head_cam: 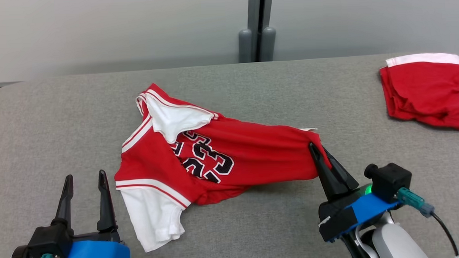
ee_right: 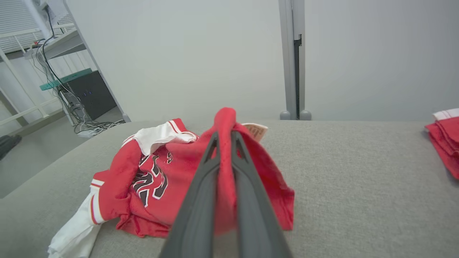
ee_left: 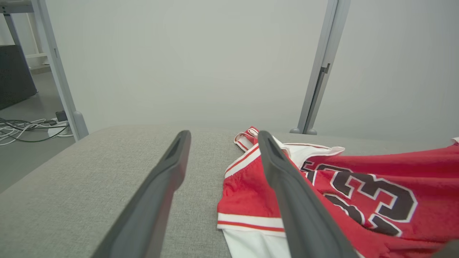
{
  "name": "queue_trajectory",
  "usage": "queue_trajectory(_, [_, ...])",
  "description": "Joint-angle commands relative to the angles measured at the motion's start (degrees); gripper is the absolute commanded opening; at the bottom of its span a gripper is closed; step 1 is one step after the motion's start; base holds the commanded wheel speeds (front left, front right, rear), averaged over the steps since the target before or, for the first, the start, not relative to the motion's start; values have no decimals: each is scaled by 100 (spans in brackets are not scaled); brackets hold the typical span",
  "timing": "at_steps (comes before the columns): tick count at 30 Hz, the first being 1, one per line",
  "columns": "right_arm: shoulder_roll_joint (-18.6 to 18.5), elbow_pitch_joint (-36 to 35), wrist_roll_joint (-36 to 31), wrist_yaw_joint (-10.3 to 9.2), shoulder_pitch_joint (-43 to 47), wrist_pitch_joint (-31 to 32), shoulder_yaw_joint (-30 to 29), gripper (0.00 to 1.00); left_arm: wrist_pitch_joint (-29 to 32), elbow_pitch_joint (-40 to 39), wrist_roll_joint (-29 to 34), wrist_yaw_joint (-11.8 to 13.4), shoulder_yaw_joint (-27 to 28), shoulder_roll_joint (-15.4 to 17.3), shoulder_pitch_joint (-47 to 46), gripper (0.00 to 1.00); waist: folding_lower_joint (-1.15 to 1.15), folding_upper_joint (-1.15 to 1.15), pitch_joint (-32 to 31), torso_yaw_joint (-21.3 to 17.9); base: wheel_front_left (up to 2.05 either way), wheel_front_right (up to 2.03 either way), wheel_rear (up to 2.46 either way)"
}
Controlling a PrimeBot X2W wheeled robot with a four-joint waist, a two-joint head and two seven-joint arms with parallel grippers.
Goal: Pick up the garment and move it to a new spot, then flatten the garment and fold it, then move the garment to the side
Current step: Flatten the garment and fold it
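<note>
Grey fabric desk (head_cam: 61, 123) bearing limp, light red-and-white jersey (head_cam: 253, 151), hem (ee_right: 224, 122) pinched tight in right gripper (head_cam: 317, 148); left gripper (head_cam: 85, 178) spread wide, empty, likely best at shoulder (head_cam: 147, 187).

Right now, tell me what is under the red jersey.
The jersey lies on the grey table, which shows all around it. Its right end is pinched in the right gripper. Whatever lies beneath the cloth itself is covered, so I cannot tell.
</note>
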Motion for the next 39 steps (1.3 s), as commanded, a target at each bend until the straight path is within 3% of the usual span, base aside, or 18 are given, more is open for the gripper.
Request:
queue_trajectory(1, [8,-380,-51,3,213,123,-46,0,-13,-10,6,-8,35,-12,30,100,1,0,-49,-75,0,0,0])
queue_trajectory(10, [181,-3272,-267,3,1054,1347,-341,0,-13,-70,45,8,27,-10,51,100,1,0,-53,-214,0,0,0])
queue_trajectory(15, [252,-3815,-305,3,1274,1744,-490,0,-13,-51,34,-16,36,-10,-13,100,1,0,-35,-193,0,0,0])
queue_trajectory(25, [281,-2985,-302,3,866,1454,-750,0,-13,-56,-2,5,30,-10,-32,100,1,0,-5,-56,0,0,0])
queue_trajectory(38, [-1,144,-554,3,-1169,355,-941,0,-13,-21,-37,-20,-104,-10,-194,100,1,0,108,348,0,0,0])
queue_trajectory(39, [-1,144,-554,3,-1169,355,-941,0,-13,-21,-37,-20,-104,-10,-194,100,1,0,108,348,0,0,0])
